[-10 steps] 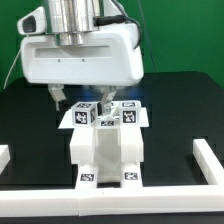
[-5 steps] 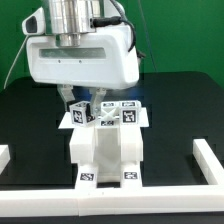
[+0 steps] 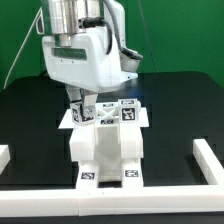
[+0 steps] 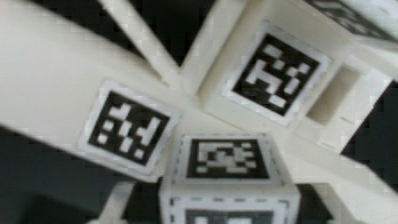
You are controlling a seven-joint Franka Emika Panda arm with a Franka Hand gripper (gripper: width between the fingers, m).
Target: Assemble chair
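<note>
The chair (image 3: pixel 105 150) is a chunky white stack of slabs in the middle of the black table, with tags on its front feet and several tagged blocks on top. My gripper (image 3: pixel 84 106) hangs straight down over the top block at the exterior view's left, a tagged white leg (image 3: pixel 84 116). Its fingers sit on either side of that leg. In the wrist view the leg's tagged end (image 4: pixel 222 160) fills the space between the jaws of the gripper (image 4: pixel 222 200), which are shut on it. Two more tagged chair faces (image 4: pixel 128 122) lie behind.
White border rails lie at the exterior view's left (image 3: pixel 5 155), right (image 3: pixel 208 160) and front (image 3: pixel 110 205). Two other tagged blocks (image 3: pixel 127 112) stand on the chair beside the held leg. A green wall is behind.
The hand has turned partway about its vertical axis, still showing mostly its wide face, while staying over the same leg.
</note>
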